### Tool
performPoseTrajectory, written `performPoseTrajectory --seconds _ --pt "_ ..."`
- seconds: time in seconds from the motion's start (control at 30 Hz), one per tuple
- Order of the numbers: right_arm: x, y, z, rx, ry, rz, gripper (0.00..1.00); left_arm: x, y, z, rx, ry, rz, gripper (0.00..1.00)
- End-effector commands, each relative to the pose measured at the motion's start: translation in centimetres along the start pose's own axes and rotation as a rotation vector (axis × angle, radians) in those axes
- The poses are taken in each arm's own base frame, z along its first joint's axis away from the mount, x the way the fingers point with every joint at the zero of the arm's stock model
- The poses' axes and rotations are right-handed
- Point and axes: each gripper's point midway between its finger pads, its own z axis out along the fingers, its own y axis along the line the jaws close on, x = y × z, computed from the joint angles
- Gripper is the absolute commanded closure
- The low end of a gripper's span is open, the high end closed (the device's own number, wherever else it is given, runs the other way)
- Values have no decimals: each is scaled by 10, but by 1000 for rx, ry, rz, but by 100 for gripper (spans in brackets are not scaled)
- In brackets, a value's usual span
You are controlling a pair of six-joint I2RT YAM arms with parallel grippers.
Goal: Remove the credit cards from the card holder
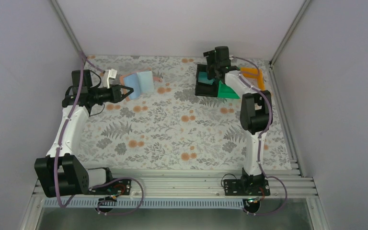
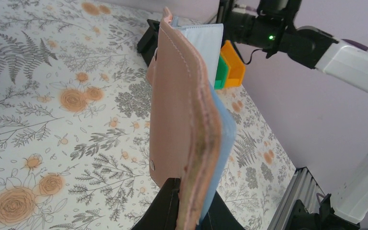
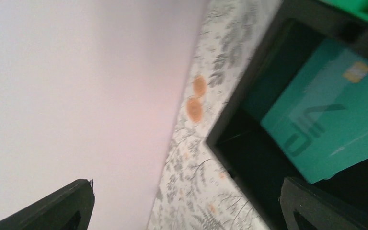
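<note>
My left gripper [image 1: 126, 92] is shut on the lower edge of the card holder [image 1: 140, 82] and holds it above the table at the back left. In the left wrist view the card holder [image 2: 179, 110] stands on edge between my fingers, salmon-tan outside, light blue inside. Its other inside flap is whitish. My right gripper [image 1: 212, 72] is open and empty above the black bin [image 1: 205, 88]. A teal credit card [image 3: 328, 108] lies in that bin, beside my right gripper [image 3: 187, 206].
A green bin [image 1: 228, 91] and an orange bin [image 1: 252, 74] stand beside the black bin at the back right. The back wall is close behind them. Metal rails run along the near and right table edges.
</note>
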Motion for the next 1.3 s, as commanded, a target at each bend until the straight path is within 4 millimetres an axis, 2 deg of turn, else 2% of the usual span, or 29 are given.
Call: performPoseTrajectory --seconds 0.0,0.07,0.17,0.27,0.37,0.5,0.63,0.8,0.87,0.9,0.97,1.1,1.27 --pt "15 86 -57 -211 62 -225 1 -8 -8 -6 9 -27 57 98" --pt "36 109 -79 -327 149 -351 1 -9 -10 -7 11 -29 60 98" --pt "83 137 -121 -518 330 -607 4 -10 -15 -9 26 -34 74 98" --pt "128 154 -162 -641 407 -910 9 -12 -24 -12 58 -35 108 98" --pt "180 156 -210 -797 472 -1190 13 -20 -39 -15 110 -31 162 98" --pt "238 136 -261 -938 538 -1493 16 -33 -70 -27 194 -27 266 98" --pt "251 119 -291 -1056 609 -1548 16 -32 -94 -37 267 -28 345 98" --pt "262 99 -295 -1052 658 -1628 16 -26 -114 -46 314 -31 416 98" --pt "268 92 -300 -1063 683 -1665 11 -25 -123 -50 336 -37 450 97" --pt "270 89 -306 -1089 697 -1681 5 -25 -127 -52 341 -42 465 97" --pt "276 85 -317 -1135 714 -1702 2 -26 -133 -55 350 -48 487 98" --pt "286 77 -315 -1126 705 -1734 3 -21 -140 -59 373 -57 518 97" --pt "290 76 -308 -1086 687 -1739 4 -19 -146 -63 380 -64 537 98"
